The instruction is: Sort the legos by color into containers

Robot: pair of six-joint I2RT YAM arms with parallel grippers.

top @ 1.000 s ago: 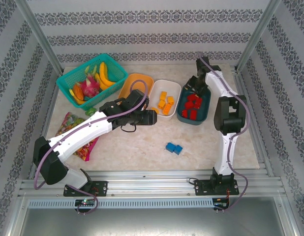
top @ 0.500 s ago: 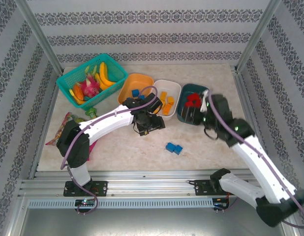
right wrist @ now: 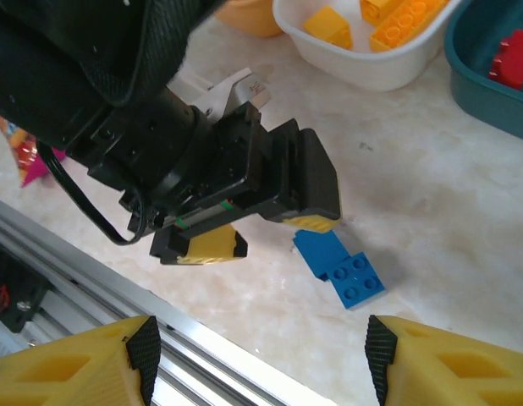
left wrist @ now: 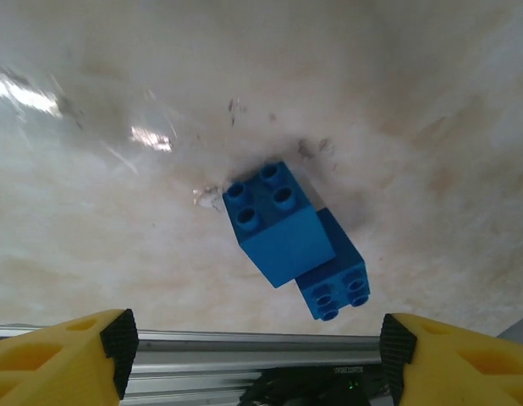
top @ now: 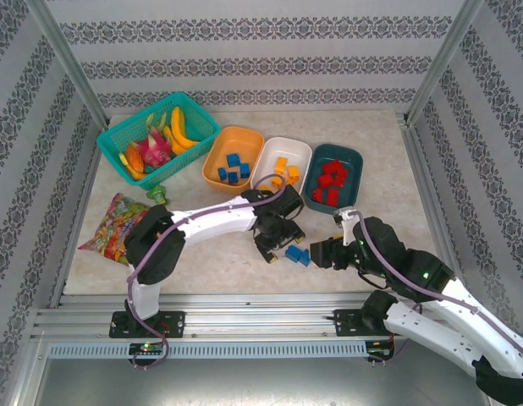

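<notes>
Two blue legos (left wrist: 278,228) lie touching on the table (left wrist: 118,85); left claw (left wrist: 257,347) and right claw (right wrist: 261,351) both open, empty.

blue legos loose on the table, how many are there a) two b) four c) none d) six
a, two blue legos lie side by side on the table

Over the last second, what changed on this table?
The left hand swung from the bowls to the front and now hangs open over the two blue bricks. The right hand came the same way and points at them, open too. Neither holds anything. Bricks, bowls and the fruit basket stayed put.
</notes>
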